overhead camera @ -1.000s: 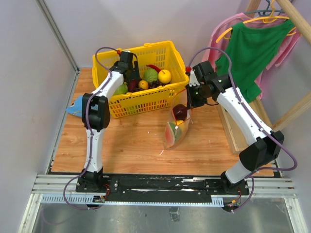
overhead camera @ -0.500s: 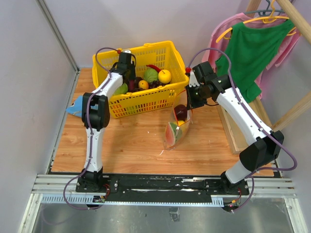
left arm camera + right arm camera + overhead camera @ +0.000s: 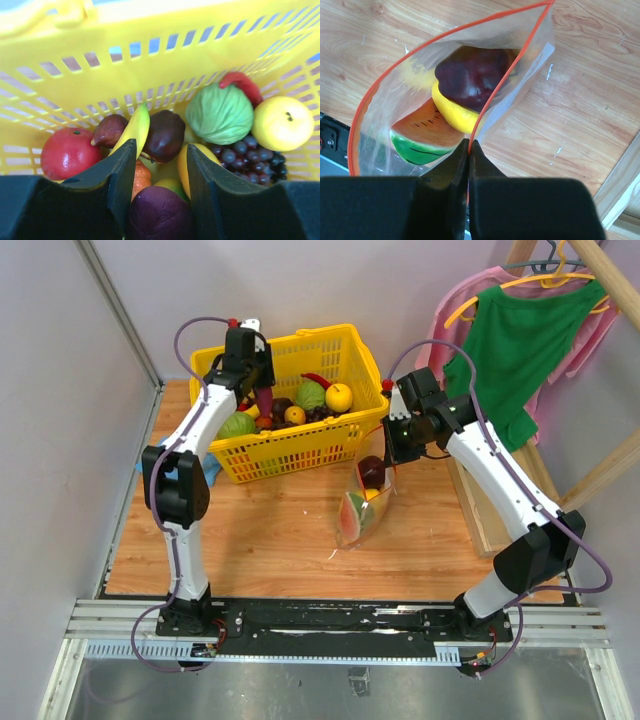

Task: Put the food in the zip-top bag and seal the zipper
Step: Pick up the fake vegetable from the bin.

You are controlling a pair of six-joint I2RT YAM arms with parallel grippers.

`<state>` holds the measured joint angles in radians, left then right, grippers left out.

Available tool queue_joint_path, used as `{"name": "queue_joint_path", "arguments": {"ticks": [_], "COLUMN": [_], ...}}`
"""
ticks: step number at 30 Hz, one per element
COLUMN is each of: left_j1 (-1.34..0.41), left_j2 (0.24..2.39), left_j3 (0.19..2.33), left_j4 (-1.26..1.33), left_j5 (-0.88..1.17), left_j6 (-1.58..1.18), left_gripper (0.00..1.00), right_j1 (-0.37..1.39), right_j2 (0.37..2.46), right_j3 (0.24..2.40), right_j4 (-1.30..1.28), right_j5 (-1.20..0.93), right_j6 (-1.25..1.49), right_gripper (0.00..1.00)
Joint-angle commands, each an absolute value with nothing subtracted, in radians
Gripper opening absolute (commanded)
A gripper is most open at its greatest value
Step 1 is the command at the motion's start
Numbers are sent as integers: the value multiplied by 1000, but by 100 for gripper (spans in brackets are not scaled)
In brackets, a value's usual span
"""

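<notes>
The clear zip-top bag (image 3: 362, 502) (image 3: 385, 95) stands open on the wooden table. Inside it lie a watermelon slice (image 3: 422, 132), a yellow oval fruit (image 3: 454, 113) and a dark purple piece (image 3: 472, 75). My right gripper (image 3: 390, 455) (image 3: 469, 142) is shut on the bag's red-orange zipper (image 3: 540, 20) edge and holds the mouth up. My left gripper (image 3: 262, 398) (image 3: 161, 150) hangs over the yellow basket (image 3: 300, 445), shut on another purple fruit (image 3: 160, 212) that fills the gap between its fingers.
The basket (image 3: 150, 70) holds a green cabbage (image 3: 219, 114), a yellow fruit (image 3: 282, 122), grapes (image 3: 245, 155), a red fruit (image 3: 70, 152) and a banana (image 3: 132, 130). Green and pink clothes (image 3: 520, 340) hang at the right above a wooden frame (image 3: 490, 510).
My left gripper has risen out of the basket, carrying the purple fruit. The right gripper and the bag have not moved.
</notes>
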<state>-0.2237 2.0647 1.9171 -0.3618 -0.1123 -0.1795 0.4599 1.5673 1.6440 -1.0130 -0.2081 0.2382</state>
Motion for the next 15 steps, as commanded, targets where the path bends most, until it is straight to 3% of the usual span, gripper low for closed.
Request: {"name": "queue_joint_path", "arguments": {"ticks": [1, 6, 15], "left_j1": [-223, -230, -322], "left_j2": [1978, 1924, 1754], "left_j3": [1936, 1997, 1918], "left_j4": [-381, -454, -428], "left_j5": [-54, 21, 153], "left_j6": [-166, -174, -238], "left_gripper": [9, 8, 8], "right_j1": [468, 469, 476], "right_j2": [1534, 1531, 1538], "right_j3": [1637, 1642, 1658], "right_j4": [-1008, -1005, -995], "right_j5": [-225, -223, -225], "right_j6": [244, 244, 247], "right_gripper": [2, 2, 2]}}
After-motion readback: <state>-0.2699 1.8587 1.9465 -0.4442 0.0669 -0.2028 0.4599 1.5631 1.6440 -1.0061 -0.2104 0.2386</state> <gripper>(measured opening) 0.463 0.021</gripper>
